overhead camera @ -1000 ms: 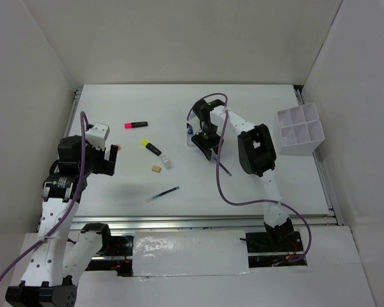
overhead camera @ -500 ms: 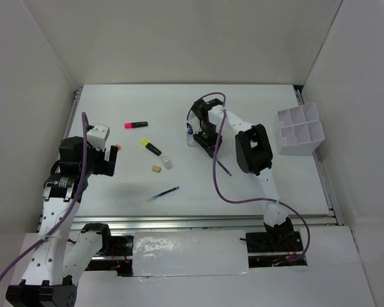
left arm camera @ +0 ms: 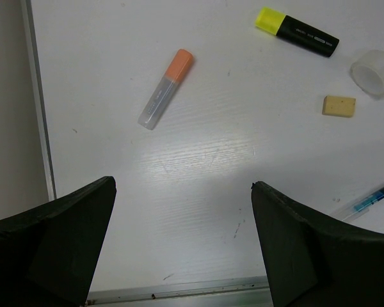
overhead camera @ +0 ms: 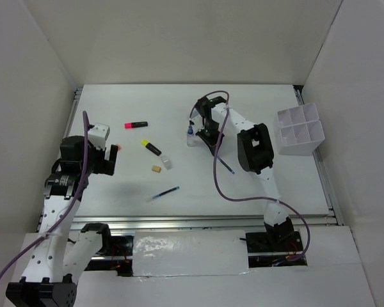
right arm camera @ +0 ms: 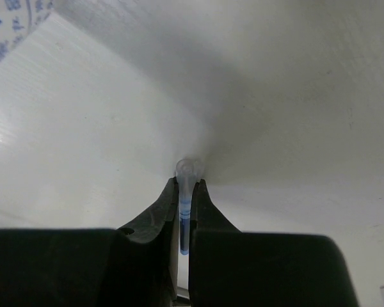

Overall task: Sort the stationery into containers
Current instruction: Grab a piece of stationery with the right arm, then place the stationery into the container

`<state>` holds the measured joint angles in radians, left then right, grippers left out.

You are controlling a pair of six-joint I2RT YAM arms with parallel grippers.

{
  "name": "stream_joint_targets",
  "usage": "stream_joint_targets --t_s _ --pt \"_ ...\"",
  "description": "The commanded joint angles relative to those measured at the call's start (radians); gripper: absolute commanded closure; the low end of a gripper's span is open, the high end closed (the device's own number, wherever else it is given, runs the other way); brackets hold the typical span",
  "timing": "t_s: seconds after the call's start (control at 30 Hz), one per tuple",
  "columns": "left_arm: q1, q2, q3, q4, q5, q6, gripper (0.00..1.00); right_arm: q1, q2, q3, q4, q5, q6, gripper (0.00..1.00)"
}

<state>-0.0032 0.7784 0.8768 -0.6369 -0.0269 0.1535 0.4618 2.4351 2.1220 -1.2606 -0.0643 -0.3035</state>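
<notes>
Table [overhead camera: 275, 185] first, white and broad. Organiser tray [overhead camera: 299, 130] sits at the far right edge, well apart from every loose item, its compartments showing only bare floors. Right gripper [overhead camera: 203, 132] works mid-table, jaws pinched narrow on a slim clear tube [right arm camera: 187, 171] with blue inside, just beside the small blue-capped bottle [overhead camera: 191, 134]. Left gripper [left arm camera: 182, 192] hangs spread wide over the left side, gripping nothing. Loose on the surface: pink highlighter [overhead camera: 136, 124], yellow highlighter [overhead camera: 151, 147], one blue pen [overhead camera: 164, 193] near the front, a second blue pen [overhead camera: 224, 167] beside the right arm, and the tan eraser [overhead camera: 156, 169].
</notes>
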Motion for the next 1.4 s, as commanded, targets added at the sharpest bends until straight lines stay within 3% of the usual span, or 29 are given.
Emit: stream_joint_targets --t_s 0.0,0.2,0.37,0.47,0.57,0.6,0.67,0.73,0.87,1.17,1.37 --pt "0.000 0.002 0.005 0.029 -0.015 -0.011 0.01 -0.052 -0.049 0.030 -0.011 -0.077 0.001 1.00" --pt "0.000 -0.022 0.005 0.046 -0.028 -0.017 0.01 -0.179 -0.293 -0.010 0.136 -0.178 0.013 1.00" --pt "0.000 -0.033 0.011 0.063 -0.015 -0.026 0.01 -0.265 -0.526 -0.048 0.265 -0.149 0.058 1.00" --pt "0.000 -0.044 0.004 0.085 0.019 -0.031 0.01 -0.287 -0.637 -0.127 0.407 -0.020 0.095 1.00" --pt "0.000 -0.057 -0.009 0.127 0.019 -0.038 0.01 -0.322 -0.854 -0.392 0.671 0.141 0.113 1.00" --pt "0.000 -0.060 -0.010 0.149 0.018 -0.038 0.01 -0.331 -0.884 -0.448 0.808 0.187 0.100 1.00" --pt "0.000 -0.070 -0.018 0.170 0.044 -0.042 0.01 -0.341 -0.930 -0.554 0.927 0.355 0.070 1.00" --pt "0.000 -0.077 -0.030 0.203 0.062 -0.042 0.01 -0.344 -0.926 -0.589 1.052 0.469 0.026 1.00" --pt "0.000 -0.094 -0.044 0.243 0.096 -0.022 0.01 -0.389 -0.855 -0.585 1.144 0.680 0.020 1.00" --pt "0.000 -0.054 -0.010 0.250 0.148 0.026 0.01 -0.537 -0.759 -0.494 1.130 0.773 0.224 1.00" --pt "0.000 -0.018 0.020 0.244 0.185 0.032 0.01 -0.592 -0.746 -0.531 1.192 0.710 0.265 1.00"
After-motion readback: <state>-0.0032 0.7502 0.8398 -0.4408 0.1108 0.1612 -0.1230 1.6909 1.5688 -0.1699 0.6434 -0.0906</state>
